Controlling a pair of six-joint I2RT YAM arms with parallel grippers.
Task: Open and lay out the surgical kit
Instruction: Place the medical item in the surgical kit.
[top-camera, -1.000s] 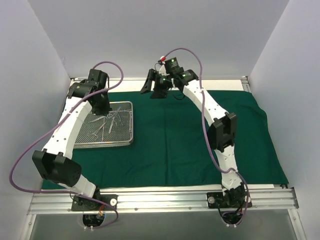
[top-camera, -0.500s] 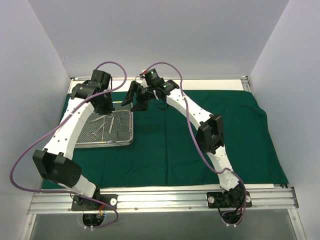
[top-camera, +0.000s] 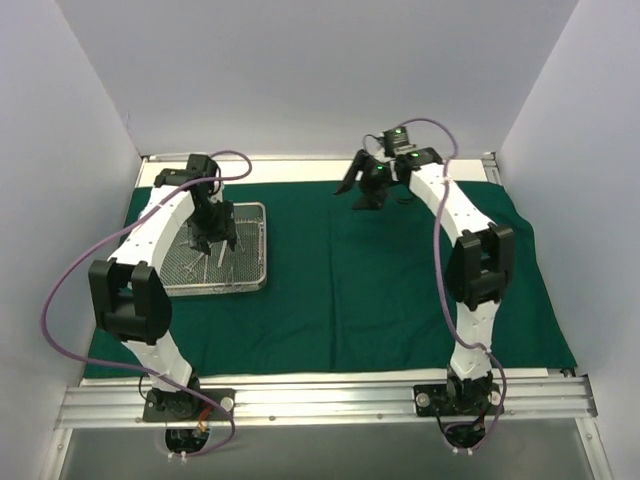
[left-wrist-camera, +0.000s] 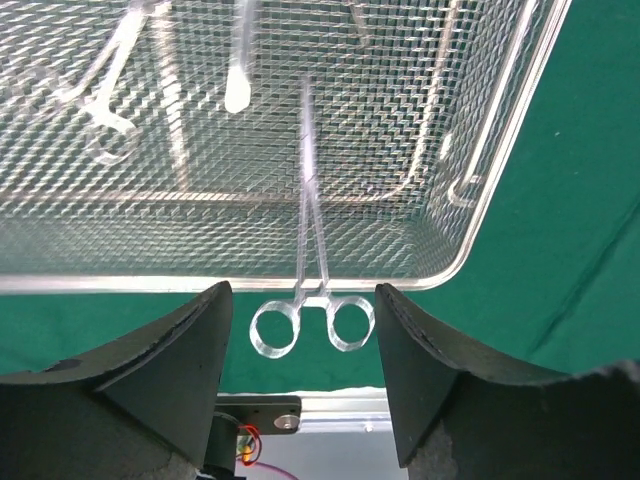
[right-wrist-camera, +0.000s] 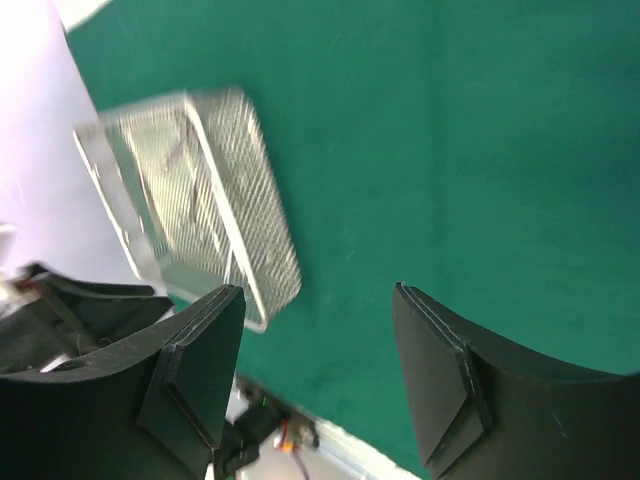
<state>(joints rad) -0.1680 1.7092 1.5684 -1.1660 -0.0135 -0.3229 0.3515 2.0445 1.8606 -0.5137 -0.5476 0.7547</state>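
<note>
From above, finds the dark green cloth wrap (top-camera: 400, 290) already opened and spread flat over the surface, with the rectangular silver wire-mesh tray (top-camera: 265, 250) resting on its left part, long axis running from near side to far side, slightly skewed. Counts several slim steel instruments (top-camera: 200, 262) inside that tray and none out on the cloth (so unwrapping looks done and laying out hardly begun, as a judgement). Places the left tool (top-camera: 212, 238) low over the tray and the right tool (top-camera: 362, 188) well apart from it, above the far middle of the cloth, open and carrying nothing. Through the left wrist, shows a ring-handled steel clamp (left-wrist-camera: 310, 250) that appears to lie across the tray rim nearest the camera, rings outside over the cloth, tips pointing away into the mesh, long axis straight up the picture and in line with the tool. Catches the left fingers (left-wrist-camera: 190, 350) spread either side of the rings with a gap on both sides, so open and gripping nothing. Through the right wrist (blurred), shows the fingers wide apart with only cloth between, the tray off to the left. Leaves every instrument to be lifted out and set on the cloth.
</note>
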